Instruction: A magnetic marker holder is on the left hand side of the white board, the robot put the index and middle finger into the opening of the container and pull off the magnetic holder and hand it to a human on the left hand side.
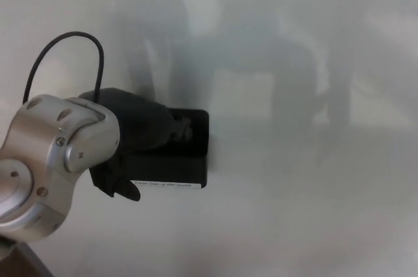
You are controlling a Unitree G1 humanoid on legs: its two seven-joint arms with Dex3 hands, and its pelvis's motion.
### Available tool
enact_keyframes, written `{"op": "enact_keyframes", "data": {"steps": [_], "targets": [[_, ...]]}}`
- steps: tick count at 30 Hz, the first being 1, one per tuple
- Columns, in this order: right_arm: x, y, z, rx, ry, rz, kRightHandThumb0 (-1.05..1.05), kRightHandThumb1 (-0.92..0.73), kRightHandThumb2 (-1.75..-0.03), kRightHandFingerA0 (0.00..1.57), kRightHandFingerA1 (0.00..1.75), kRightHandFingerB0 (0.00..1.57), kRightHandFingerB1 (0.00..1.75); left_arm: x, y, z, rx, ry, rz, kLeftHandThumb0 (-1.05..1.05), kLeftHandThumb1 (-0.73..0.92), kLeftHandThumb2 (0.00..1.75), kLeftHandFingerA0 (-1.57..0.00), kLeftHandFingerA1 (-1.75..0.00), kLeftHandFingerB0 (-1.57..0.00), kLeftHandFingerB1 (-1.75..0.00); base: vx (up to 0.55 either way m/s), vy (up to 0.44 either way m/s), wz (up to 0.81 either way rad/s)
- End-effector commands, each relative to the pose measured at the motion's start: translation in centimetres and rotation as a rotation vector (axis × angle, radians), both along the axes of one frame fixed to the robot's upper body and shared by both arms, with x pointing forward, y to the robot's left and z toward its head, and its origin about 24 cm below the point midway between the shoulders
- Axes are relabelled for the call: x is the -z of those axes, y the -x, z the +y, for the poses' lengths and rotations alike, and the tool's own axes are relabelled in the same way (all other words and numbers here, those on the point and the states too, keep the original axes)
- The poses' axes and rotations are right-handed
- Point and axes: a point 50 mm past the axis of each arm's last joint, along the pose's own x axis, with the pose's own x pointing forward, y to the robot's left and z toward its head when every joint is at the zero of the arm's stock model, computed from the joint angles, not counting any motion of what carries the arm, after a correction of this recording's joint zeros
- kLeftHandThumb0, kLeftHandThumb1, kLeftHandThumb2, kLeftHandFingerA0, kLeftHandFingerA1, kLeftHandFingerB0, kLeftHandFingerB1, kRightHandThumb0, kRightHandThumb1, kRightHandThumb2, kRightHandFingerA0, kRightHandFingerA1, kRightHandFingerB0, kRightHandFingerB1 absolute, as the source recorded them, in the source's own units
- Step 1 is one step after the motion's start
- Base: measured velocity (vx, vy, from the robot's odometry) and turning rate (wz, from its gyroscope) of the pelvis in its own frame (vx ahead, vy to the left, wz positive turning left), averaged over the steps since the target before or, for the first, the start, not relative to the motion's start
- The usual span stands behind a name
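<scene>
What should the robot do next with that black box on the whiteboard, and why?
Probably pull it gently straight off. The left hand looks pushed into the black magnetic holder, which still sits flat against the whiteboard, so a small outward tug should break the magnet's hold.

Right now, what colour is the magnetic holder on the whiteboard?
Black, with a thin white label strip along its lower edge; head view shows the magnetic holder.

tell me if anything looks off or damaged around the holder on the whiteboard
Nothing stands out. The black magnetic holder sits level against the whiteboard, its white label strip along the bottom edge. The left hand is at its opening, and the board shows only soft reflections, no marks or damage.
</scene>
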Motion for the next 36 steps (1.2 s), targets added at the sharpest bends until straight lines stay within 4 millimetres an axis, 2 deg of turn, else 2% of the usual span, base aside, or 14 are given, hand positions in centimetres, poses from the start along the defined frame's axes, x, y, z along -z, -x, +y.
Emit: {"op": "enact_keyframes", "data": {"steps": [1, 2, 4, 8, 9, 10, 18, 19, 24, 25, 32, 35, 36], "targets": [[0.4, 2.4, -0.8, 0.015, 0.013, 0.049, -0.41, -0.78, -0.63, 0.80, 0.51, 0.20, 0.28, 0.1, 0.7, 0.1, 0.023, -0.039, -0.159, -0.33, 0.44, 0.56, -0.06, -0.24, -0.09, -0.26, 0.00, 0.000, 0.00], [0.4, 2.5, -0.9, 0.010, 0.018, 0.051, -0.42, -0.79, -0.67, 0.80, 0.50, 0.21, 0.30, 0.3, 0.8, 0.0, 0.021, -0.033, -0.145, -0.38, 0.42, 0.61, -0.08, -0.23, -0.10, -0.28, 0.00, 0.000, 0.00], [0.4, 2.5, -0.9, 0.007, 0.023, 0.045, -0.41, -0.79, -0.63, 0.76, 0.49, 0.20, 0.29, 0.5, 0.8, 0.0, 0.022, -0.023, -0.131, -0.36, 0.43, 0.62, -0.05, -0.22, -0.10, -0.29, 0.00, 0.000, 0.00], [0.3, 2.6, -0.8, 0.007, 0.021, 0.040, -0.42, -0.80, -0.66, 0.77, 0.48, 0.21, 0.29, 1.1, 0.9, 0.0, 0.022, -0.029, -0.102, -0.36, 0.43, 0.64, -0.03, -0.21, -0.09, -0.29, 0.00, 0.000, 0.00], [0.3, 2.5, -0.8, 0.003, 0.025, 0.039, -0.42, -0.80, -0.66, 0.77, 0.48, 0.21, 0.29, 1.1, 0.9, -0.1, 0.023, -0.036, -0.099, -0.36, 0.43, 0.64, -0.03, -0.21, -0.09, -0.29, 0.00, 0.000, 0.00], [0.3, 2.5, -0.8, 0.003, 0.023, 0.036, -0.41, -0.78, -0.63, 0.78, 0.51, 0.20, 0.28, 1.3, 0.8, -0.1, 0.024, -0.036, -0.096, -0.31, 0.45, 0.55, -0.03, -0.24, -0.12, -0.27, 0.00, 0.000, 0.00], [0.3, 2.3, -0.8, 0.003, 0.020, 0.032, -0.43, -0.78, -0.67, 0.79, 0.51, 0.21, 0.29, 1.1, 0.8, -0.2, 0.028, -0.011, -0.105, -0.30, 0.46, 0.55, -0.02, -0.24, -0.11, -0.26, 0.00, 0.000, 0.00], [0.3, 2.3, -0.8, 0.001, 0.022, 0.034, -0.44, -0.78, -0.66, 0.80, 0.51, 0.21, 0.29, 1.0, 0.8, -0.3, 0.026, -0.016, -0.106, -0.36, 0.43, 0.64, -0.02, -0.21, -0.08, -0.29, 0.00, 0.000, 0.00], [0.3, 2.3, -0.8, 0.004, 0.022, 0.035, -0.42, -0.78, -0.63, 0.78, 0.50, 0.20, 0.29, 0.9, 0.6, -0.4, 0.017, -0.034, -0.100, -0.36, 0.44, 0.62, -0.05, -0.23, -0.11, -0.28, 0.00, 0.000, 0.00], [0.3, 2.3, -0.8, 0.004, 0.021, 0.035, -0.43, -0.78, -0.67, 0.79, 0.50, 0.21, 0.29, 1.0, 0.6, -0.4, 0.015, -0.035, -0.091, -0.32, 0.47, 0.56, -0.06, -0.27, -0.13, -0.27, 0.00, 0.000, 0.00], [0.3, 2.3, -0.8, 0.018, 0.016, 0.042, -0.40, -0.78, -0.63, 0.79, 0.51, 0.20, 0.29, 1.7, 0.4, -0.2, 0.003, -0.048, -0.049, -0.37, 0.44, 0.62, -0.05, -0.23, -0.12, -0.29, 0.00, 0.000, 0.00], [0.3, 2.3, -0.9, 0.012, 0.010, 0.039, -0.44, -0.79, -0.67, 0.79, 0.51, 0.20, 0.29, 2.1, 0.3, -0.1, -0.023, -0.067, -0.038, -0.32, 0.48, 0.56, -0.06, -0.26, -0.13, -0.27, 0.00, 0.000, 0.00], [0.3, 2.3, -0.8, 0.010, 0.010, 0.038, -0.45, -0.79, -0.67, 0.79, 0.50, 0.20, 0.29, 2.3, 0.3, -0.1, -0.035, -0.086, -0.036, -0.40, 0.47, 0.61, -0.07, -0.29, -0.11, -0.26, 0.00, 0.000, 0.00]]}}
